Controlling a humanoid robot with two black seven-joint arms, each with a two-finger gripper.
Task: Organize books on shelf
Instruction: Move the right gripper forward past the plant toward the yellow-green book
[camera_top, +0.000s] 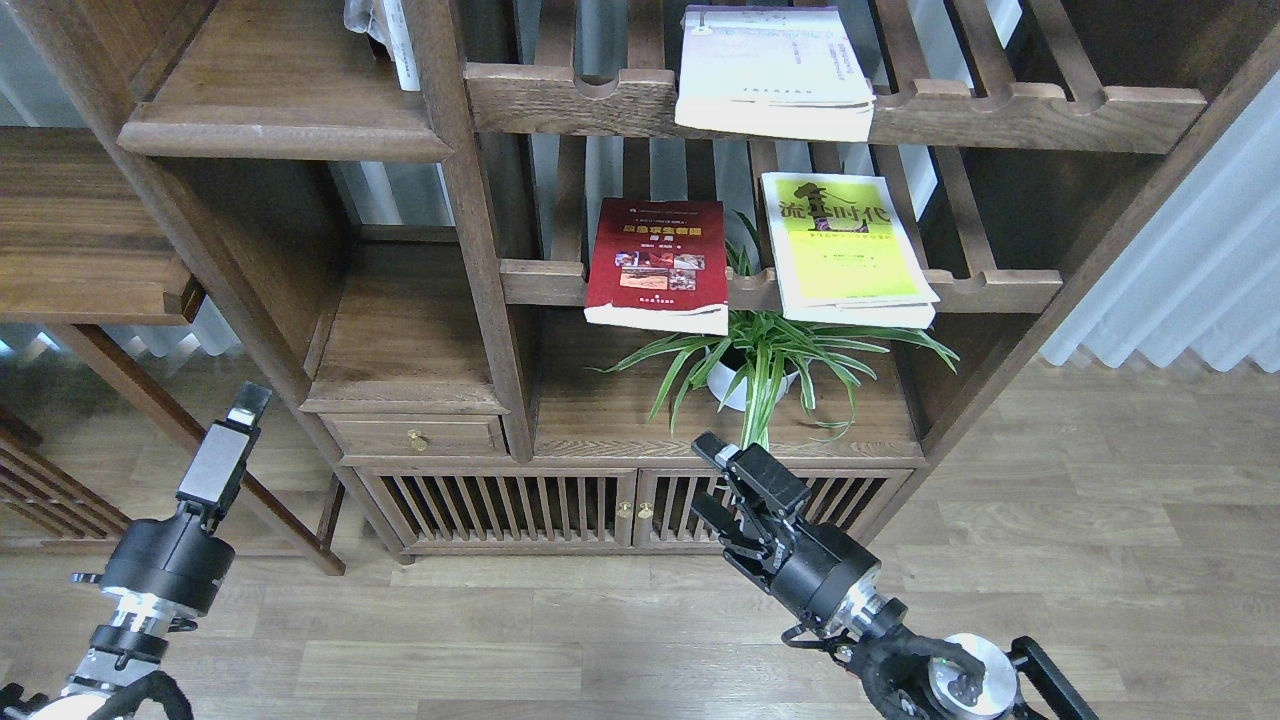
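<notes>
Books: dark red (657, 262), yellow-green (845, 245), lilac-white (772, 68), upper centre on slatted racks, well above both grippers. Right fingers (722, 462) parted, empty; left fingers (247, 402) indistinguishable.

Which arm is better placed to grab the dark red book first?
Probably the right. The right gripper sits open almost directly below the dark red book; the left gripper is far off by the side table.
</notes>
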